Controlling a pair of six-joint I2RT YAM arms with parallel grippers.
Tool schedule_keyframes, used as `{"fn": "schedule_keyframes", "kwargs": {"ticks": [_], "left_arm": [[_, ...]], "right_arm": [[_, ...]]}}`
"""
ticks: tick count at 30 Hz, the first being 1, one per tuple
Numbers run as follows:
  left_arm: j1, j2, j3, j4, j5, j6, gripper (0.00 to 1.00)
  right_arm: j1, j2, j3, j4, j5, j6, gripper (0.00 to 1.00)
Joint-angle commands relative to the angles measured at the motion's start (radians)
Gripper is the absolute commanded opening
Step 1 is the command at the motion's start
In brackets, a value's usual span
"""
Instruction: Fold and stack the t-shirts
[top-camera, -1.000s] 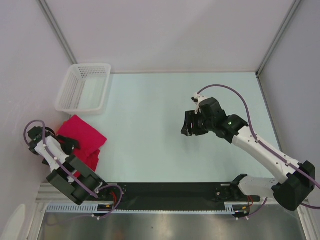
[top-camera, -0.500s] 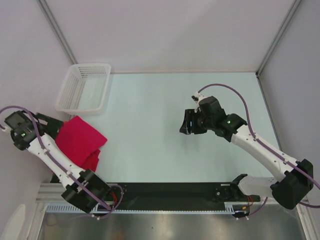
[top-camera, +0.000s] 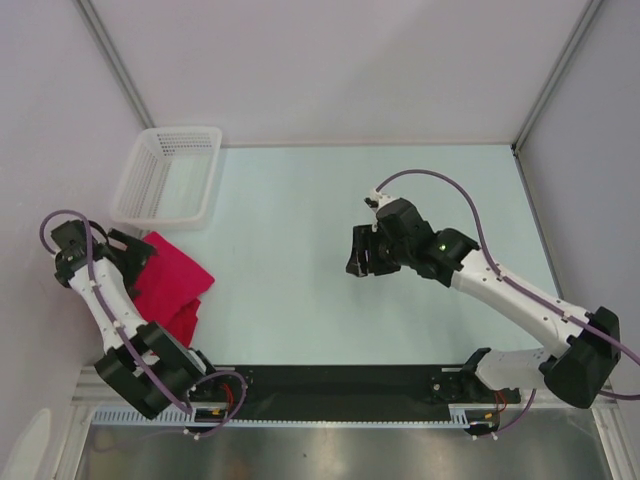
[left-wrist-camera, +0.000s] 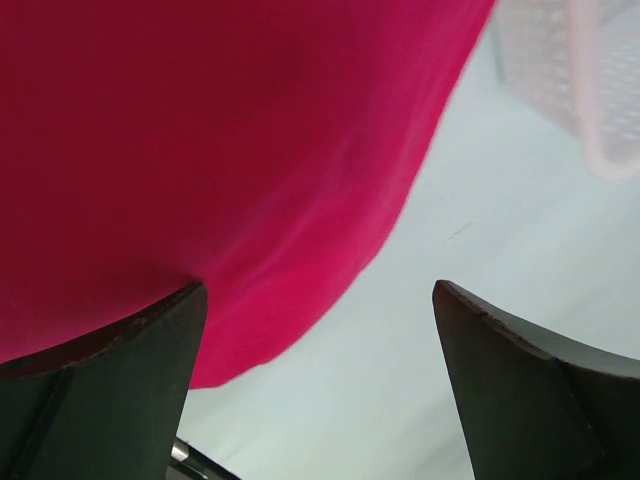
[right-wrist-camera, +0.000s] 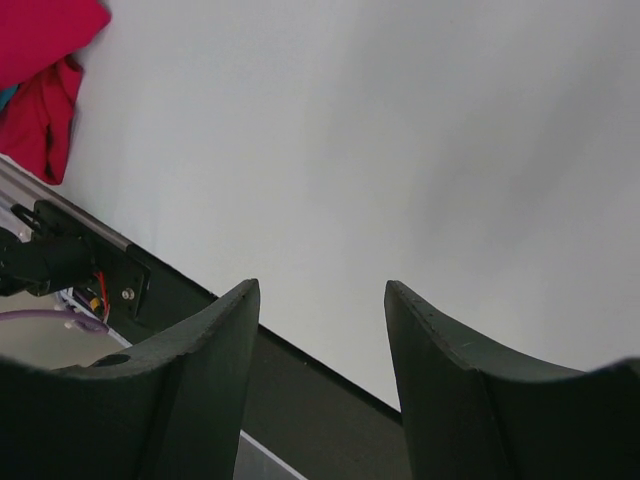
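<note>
My left hand (left-wrist-camera: 318, 300) is spread wide and grips nothing. One finger (left-wrist-camera: 100, 400) overlaps the edge of the crimson t-shirt (left-wrist-camera: 200, 130), though I cannot tell whether it touches the cloth. The other finger sits over the bare surface (left-wrist-camera: 420, 230). My right hand (right-wrist-camera: 322, 290) is released too, fingers apart with nothing between them, hanging over the middle of the surface, well apart from the cloth. The crimson t-shirt lies folded and smooth at the near left of the surface, just in front of the white basket (top-camera: 170, 131). A darker red t-shirt (top-camera: 186, 318) pokes out from under its near edge.
</note>
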Motion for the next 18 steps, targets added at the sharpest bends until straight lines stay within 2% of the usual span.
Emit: {"fn": "schedule_keyframes", "kwargs": {"ticks": [1, 8, 14, 18], "left_arm": [[-0.009, 0.041, -0.016, 0.095, -0.106, 0.013, 1.0], [0.008, 0.135, -0.047, 0.152, -0.272, 0.038, 1.0], [0.075, 0.191, -0.143, 0.238, -0.223, 0.058, 1.0], [0.088, 0.221, -0.137, 0.255, -0.161, 0.049, 1.0]], "right_arm": [[0.012, 0.061, 0.058, -0.005, 0.044, 0.02, 0.58], [0.029, 0.217, 0.125, 0.009, 0.034, 0.004, 0.58], [0.035, 0.309, 0.161, 0.02, 0.018, -0.009, 0.58], [0.035, 0.334, 0.161, 0.015, 0.016, -0.009, 0.58]]}}
